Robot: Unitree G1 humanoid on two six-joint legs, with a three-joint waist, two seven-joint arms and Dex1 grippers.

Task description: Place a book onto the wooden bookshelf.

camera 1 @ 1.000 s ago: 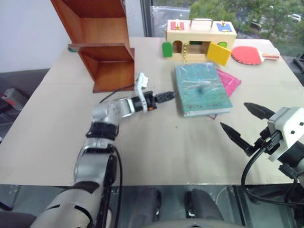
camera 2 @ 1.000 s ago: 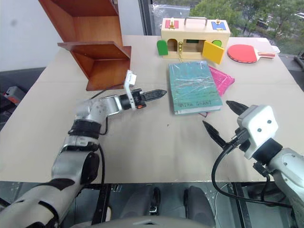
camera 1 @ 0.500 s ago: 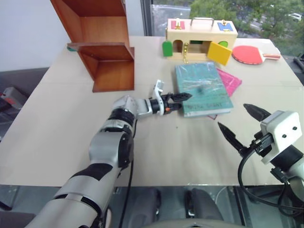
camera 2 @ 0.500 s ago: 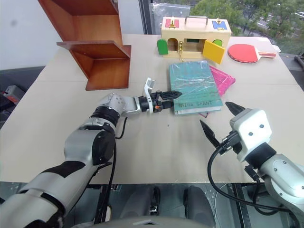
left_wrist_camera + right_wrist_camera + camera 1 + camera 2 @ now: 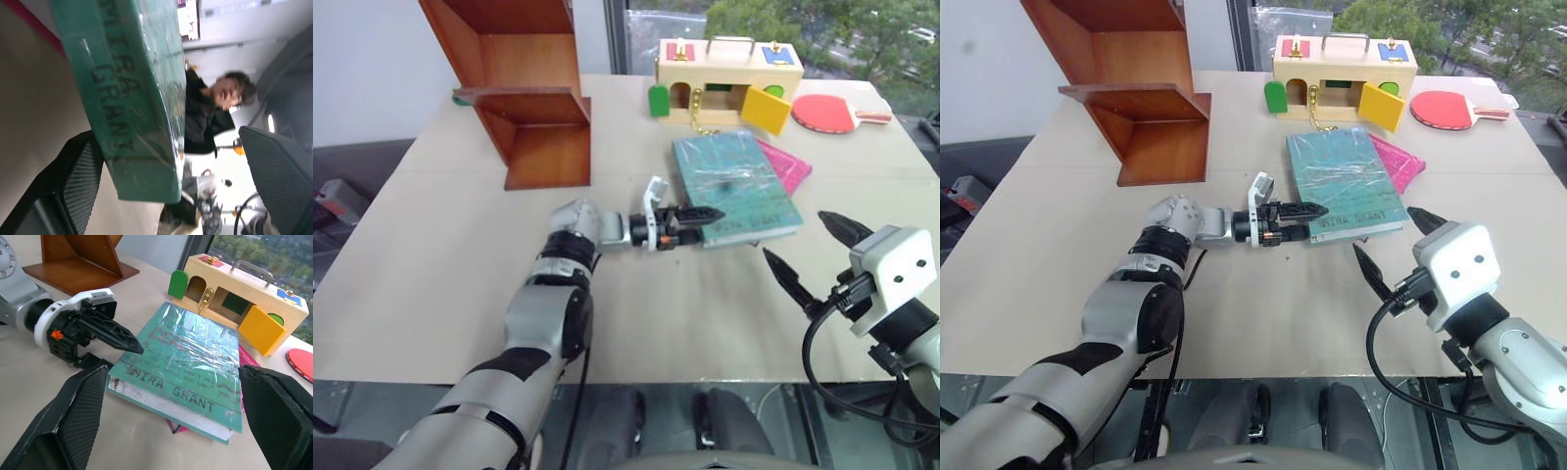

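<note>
Thick teal-green plastic-wrapped book (image 5: 1344, 183) flat on bench (image 5: 1067, 206), overlapping thin pink book (image 5: 1398, 162). Left hand (image 5: 1307, 217) unclenched, fingers straddling book's near-left corner, likely for edge grip. Right hand (image 5: 1394, 253) spread, empty, near-right. Reddish-brown wooden bookshelf (image 5: 1131, 93) far-left, well apart.

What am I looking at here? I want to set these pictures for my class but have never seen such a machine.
It is a two-armed robot at a table. Two pictures come from cameras in its head, looking down over its arms; the other two from a camera on each wrist. Each arm ends in a two-fingered pincer. The left pincer is open, one finger above and one below the near corner of the book, which lies partly on a pink book. The right pincer waits open, holding nothing. Farther back are the wooden bookshelf, a toy box and a red paddle.
</note>
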